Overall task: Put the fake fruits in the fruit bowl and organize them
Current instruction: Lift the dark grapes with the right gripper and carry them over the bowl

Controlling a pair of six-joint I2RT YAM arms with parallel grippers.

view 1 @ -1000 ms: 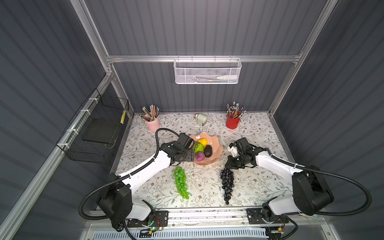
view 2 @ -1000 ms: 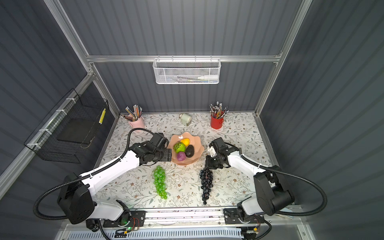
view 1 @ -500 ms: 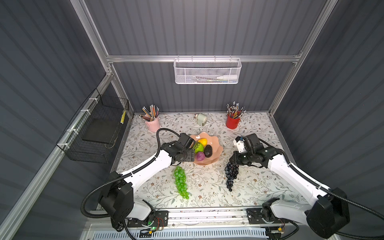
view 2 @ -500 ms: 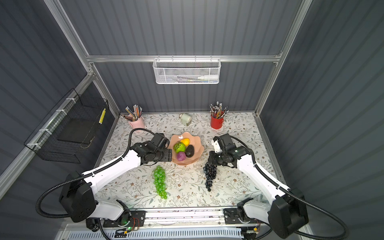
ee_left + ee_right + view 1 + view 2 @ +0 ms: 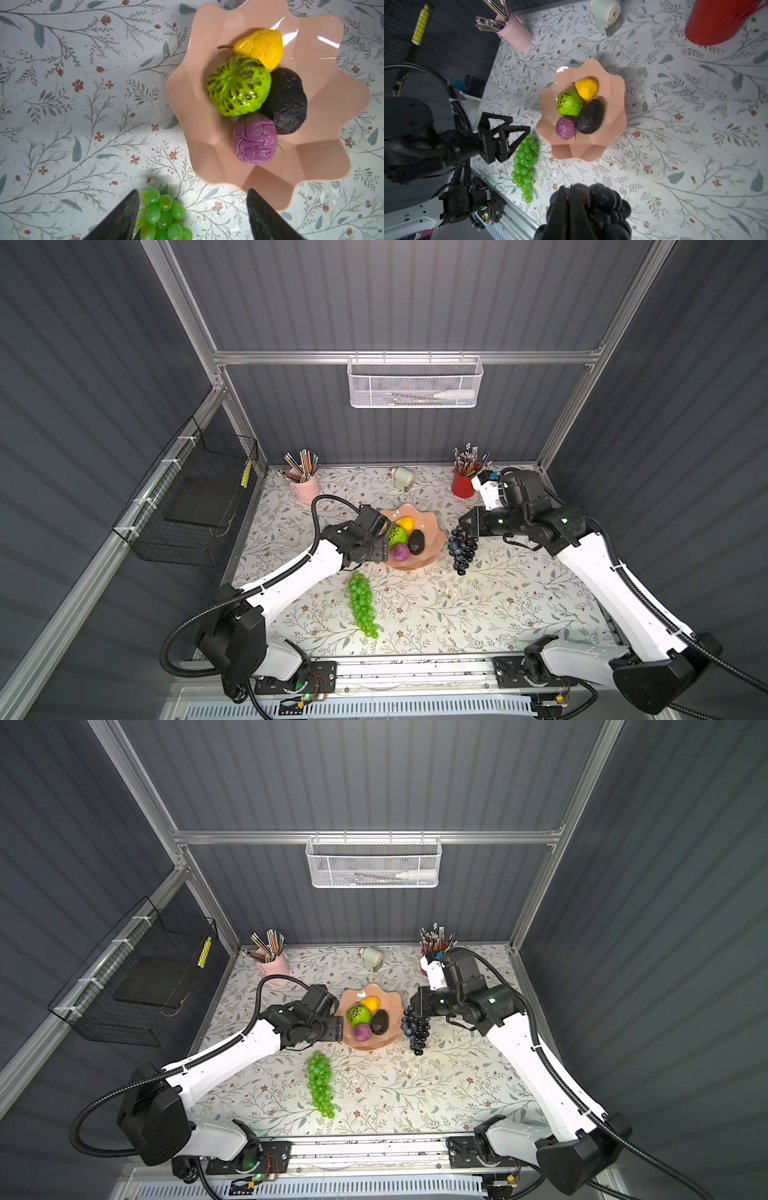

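Note:
The peach-pink fruit bowl [image 5: 433,527] [image 5: 390,997] [image 5: 324,99] [image 5: 613,99] sits mid-table. In it lie a yellow fruit [image 5: 406,523], a bumpy green ball [image 5: 397,534], a purple lump [image 5: 400,552] and a black avocado [image 5: 416,542]. My right gripper [image 5: 467,524] [image 5: 569,188] is shut on the dark grape bunch [image 5: 462,546] [image 5: 415,1029], which hangs just right of the bowl. The green grape bunch [image 5: 362,605] [image 5: 162,214] lies on the table in front of the bowl. At the bowl's left side my left gripper [image 5: 371,552] [image 5: 192,190] hovers open and empty, over the top of the green bunch.
A pink pencil cup [image 5: 305,489], a small pale green object [image 5: 402,477] and a red pencil cup [image 5: 463,485] stand along the back wall. A black wire basket [image 5: 195,506] hangs on the left wall. A white mesh basket [image 5: 413,383] hangs on the back wall.
My right gripper has lifted the dark grape bunch off the table and carried it back, up beside the bowl's right rim. The left arm has barely moved.

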